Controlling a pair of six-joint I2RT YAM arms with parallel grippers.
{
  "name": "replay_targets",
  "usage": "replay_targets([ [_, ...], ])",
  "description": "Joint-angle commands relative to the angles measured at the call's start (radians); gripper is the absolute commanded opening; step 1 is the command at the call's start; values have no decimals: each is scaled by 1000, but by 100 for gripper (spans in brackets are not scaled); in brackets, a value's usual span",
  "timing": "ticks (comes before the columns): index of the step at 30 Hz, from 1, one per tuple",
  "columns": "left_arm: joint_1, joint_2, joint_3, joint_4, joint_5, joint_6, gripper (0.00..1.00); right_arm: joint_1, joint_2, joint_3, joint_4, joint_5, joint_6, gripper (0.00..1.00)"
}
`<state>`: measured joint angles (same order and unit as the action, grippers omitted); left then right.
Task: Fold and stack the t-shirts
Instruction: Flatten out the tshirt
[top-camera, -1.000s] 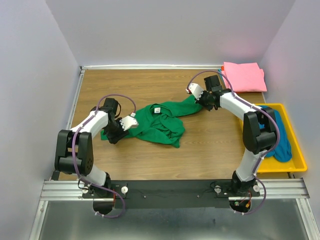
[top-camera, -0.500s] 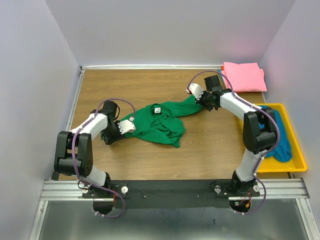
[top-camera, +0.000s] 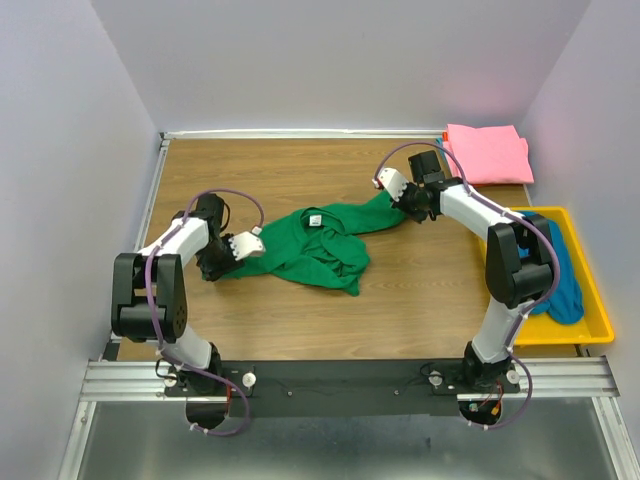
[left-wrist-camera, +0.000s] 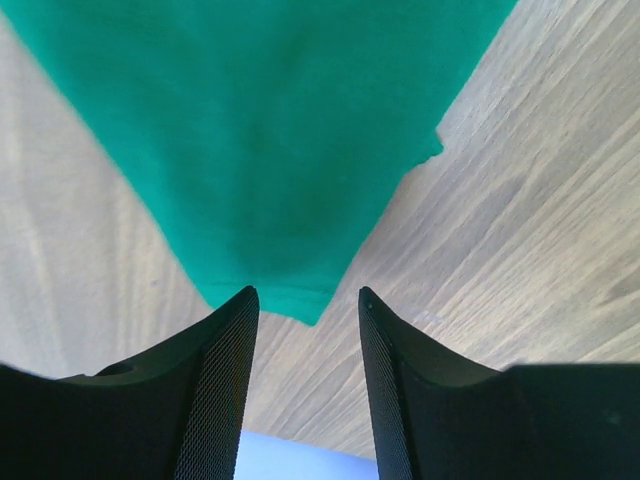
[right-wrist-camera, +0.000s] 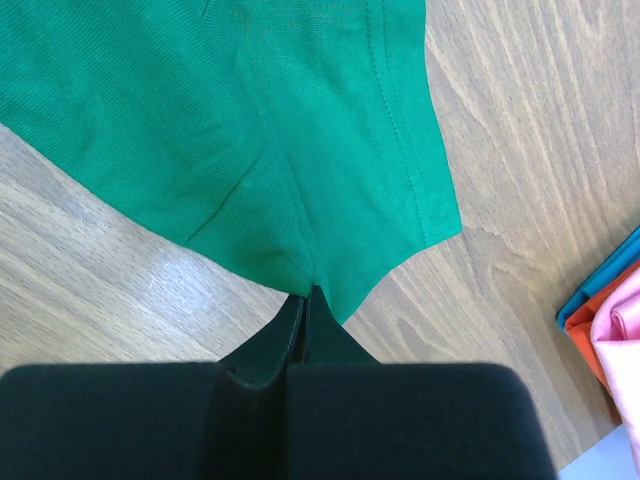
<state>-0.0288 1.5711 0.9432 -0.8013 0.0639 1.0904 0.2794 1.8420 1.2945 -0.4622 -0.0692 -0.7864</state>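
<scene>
A dark green t-shirt lies crumpled in the middle of the wooden table. My right gripper is shut on its far right end; in the right wrist view the closed gripper pinches a fold of the green t-shirt beside a stitched hem. My left gripper is at the shirt's left edge. Its jaws stand open, and a corner of the green t-shirt reaches just between the tips without touching either one. A folded pink t-shirt lies at the back right. A teal-blue t-shirt is in the tray.
A yellow plastic tray sits at the right edge of the table, beside the right arm. Pale walls close in the table on the left, back and right. Bare wood shows behind the green shirt and in front of it.
My left gripper has slid left along the table to the green shirt's left corner, and its jaws have narrowed a little. The right gripper and the shirt have stayed still.
</scene>
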Motion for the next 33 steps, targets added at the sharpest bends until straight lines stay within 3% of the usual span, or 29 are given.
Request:
replay_targets([
  [1,21,29,-47,10,11,34,52,-11,-20,6,-23,-11,1,1],
  [3,21,47,-72,45,-7,39,49,-11,-21,6,-24,-11,1,1],
  [6,55,73,-104,62,-3,39,35,-13,-26,9,-27,-11,1,1],
  [7,56,78,-104,57,4,40,21,-14,-30,12,-29,-11,1,0],
  [10,70,53,-83,50,17,39,0,-20,-38,26,-33,-14,3,0],
  [22,167,-39,463,-212,244,-3,0,-88,-96,233,-81,-7,25,1],
  [27,190,-118,577,-289,306,-20,0,-106,-207,278,-104,-7,53,1],
  [33,257,-282,611,-257,367,-70,0,-109,-433,295,-118,22,98,1],
])
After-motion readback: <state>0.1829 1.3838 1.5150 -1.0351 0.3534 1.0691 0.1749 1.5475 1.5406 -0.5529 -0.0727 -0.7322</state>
